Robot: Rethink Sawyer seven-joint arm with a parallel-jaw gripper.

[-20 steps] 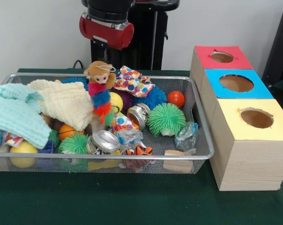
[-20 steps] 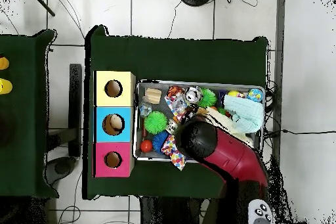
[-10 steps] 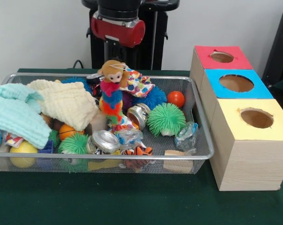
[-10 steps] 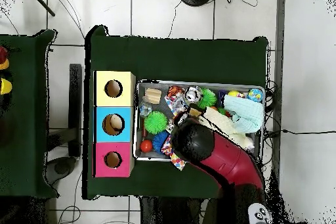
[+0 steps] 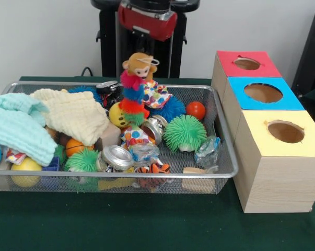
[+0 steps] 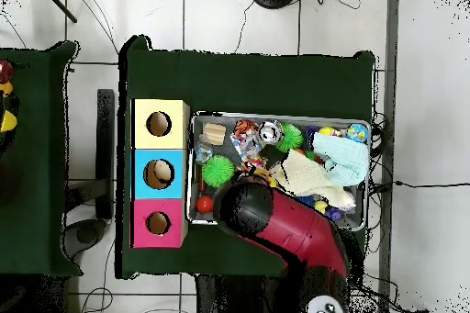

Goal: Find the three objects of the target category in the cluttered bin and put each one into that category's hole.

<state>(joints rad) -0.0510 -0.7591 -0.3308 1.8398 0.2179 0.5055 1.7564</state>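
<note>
Monkey toy [image 5: 137, 86] dangling above bin [image 5: 220, 137], 11 o'clock of green spiky ball [image 5: 185, 133]; hand grip state: can't tell. Could swing, snag on clutter, drop w/ fast move.

No words, labels, brand names, numbers or signs can be read on anything in either view, not on the toys and cans in the wire bin [image 5: 220, 130] nor on the three coloured boxes [image 5: 261, 94].

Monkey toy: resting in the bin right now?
No, the monkey toy hangs lifted above the clutter in the wire bin, under the arm.
</note>
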